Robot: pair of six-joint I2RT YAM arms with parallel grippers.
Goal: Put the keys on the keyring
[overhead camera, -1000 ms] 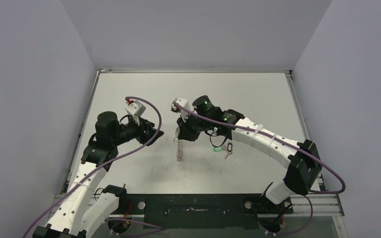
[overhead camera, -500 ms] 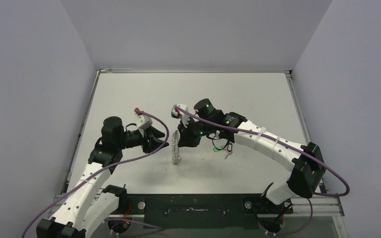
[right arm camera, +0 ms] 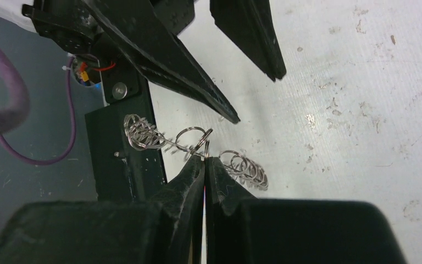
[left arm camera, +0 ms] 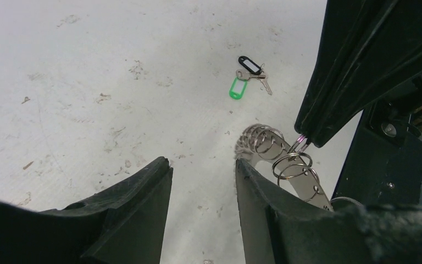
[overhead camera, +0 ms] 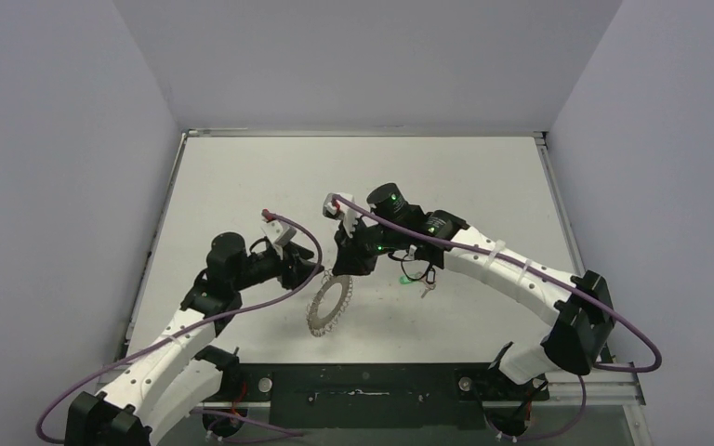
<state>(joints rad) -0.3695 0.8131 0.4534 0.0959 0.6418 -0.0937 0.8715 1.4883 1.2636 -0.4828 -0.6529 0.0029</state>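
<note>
**Ring Aloft, Keys on the Table**

The right gripper is pinched shut on one small wire loop at the upper edge of the keyring and holds the big silvery ring up over the middle of the table. The ring hangs tilted below the fingertips, its fringe of loops fanning out on both sides of the pinch in the right wrist view. Whether its lower edge touches the table cannot be told.

The left gripper sits well above the table, just to the left of the ring, with its jaws apart and nothing between them. In the left wrist view the ring lies just beside the outer face of that gripper's right-hand finger, outside the gap, and only bare table shows between the two fingers. The right gripper's black fingertips come down from the upper right and meet the ring at a single loop.

The keys lie flat on the table under the right arm's forearm, to the right of the ring and clear of it. The cluster shows a green tag, a black tag and a small silver key. Neither gripper touches it.
</note>
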